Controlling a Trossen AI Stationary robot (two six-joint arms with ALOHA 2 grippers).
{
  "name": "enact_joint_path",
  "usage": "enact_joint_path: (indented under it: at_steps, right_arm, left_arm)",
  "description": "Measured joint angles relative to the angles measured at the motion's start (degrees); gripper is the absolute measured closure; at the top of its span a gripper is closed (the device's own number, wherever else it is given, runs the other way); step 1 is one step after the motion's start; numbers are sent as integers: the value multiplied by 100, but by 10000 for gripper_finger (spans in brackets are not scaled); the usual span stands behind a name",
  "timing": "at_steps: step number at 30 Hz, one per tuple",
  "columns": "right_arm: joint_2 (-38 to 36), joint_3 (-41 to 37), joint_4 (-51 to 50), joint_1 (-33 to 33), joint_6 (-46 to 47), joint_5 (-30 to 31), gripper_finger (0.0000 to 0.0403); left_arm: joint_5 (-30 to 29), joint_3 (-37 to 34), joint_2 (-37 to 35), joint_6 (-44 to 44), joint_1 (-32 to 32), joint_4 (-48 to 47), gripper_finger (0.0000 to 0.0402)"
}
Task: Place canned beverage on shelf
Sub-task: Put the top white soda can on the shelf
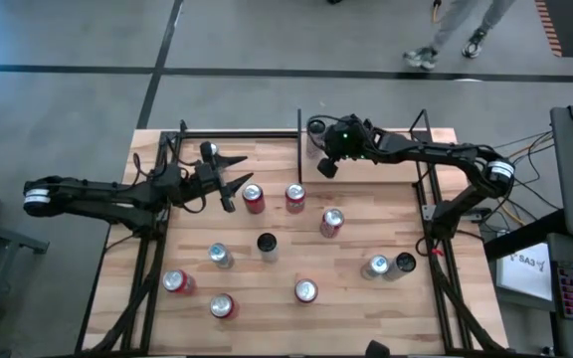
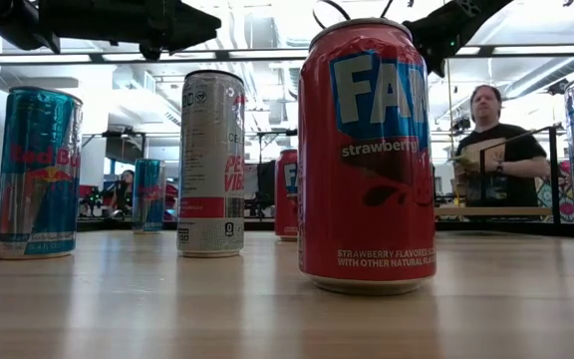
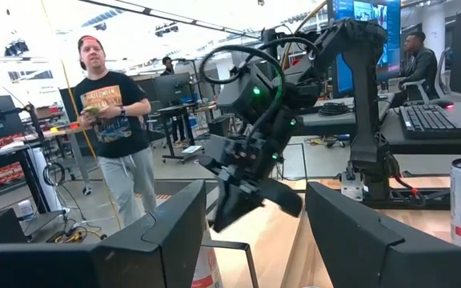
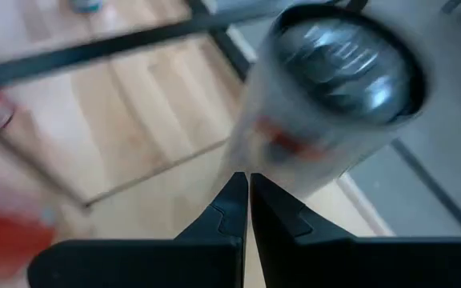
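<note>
I was at the placing step. My right tool (image 4: 249, 180) was pinched fully narrow with nothing between its tips, pointing at the silver can (image 4: 334, 88). That can stood upright just beyond the tips, so close that I could not tell whether they touched it. It seemed to stand at the edge of the shelf (image 4: 142, 112), beside one of the black rods. The wrist view was smeared, so I would only say it was probably seated on the board.

My left tool (image 1: 232, 189) hung well away from the silver can, out over the counter. Its fingers were partly spread and it held nothing, and a red can (image 1: 254, 199) sat just beside it. More cans stood loose on the counter, farther still from the silver one.

I judged this can to be as good as delivered. The next move called for drawing the right tool straight back from the silver can without brushing it, since a tall, thin can tips easily. After that, another can off the counter would need squaring up for a grip, and the red one by my left tool looked the likeliest.
</note>
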Motion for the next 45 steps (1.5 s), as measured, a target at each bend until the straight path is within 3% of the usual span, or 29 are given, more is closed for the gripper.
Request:
enact_joint_path:
  at_steps: [7, 19, 23, 30, 35, 45]
  right_arm:
    - [154, 0, 316, -216, -81, -6, 394]
    - [-64, 0, -392, -202, 217, -69, 394]
    - [-158, 0, -632, -204, 266, -477, 394]
    - [-178, 0, -655, -204, 164, -522, 394]
    - [-158, 2, -66, -273, -222, -853, 394]
    - [-64, 4, 638, -326, -251, -811, 394]
  left_arm:
    - [0, 0, 1, 32, 0, 5, 201]
    - [0, 2, 2, 31, 0, 29, 201]
    - [0, 2, 2, 25, 0, 28, 201]
    - [0, 2, 2, 20, 0, 28, 201]
    - [0, 2, 1, -7, 0, 42, 201]
    - [0, 2, 2, -7, 0, 94, 201]
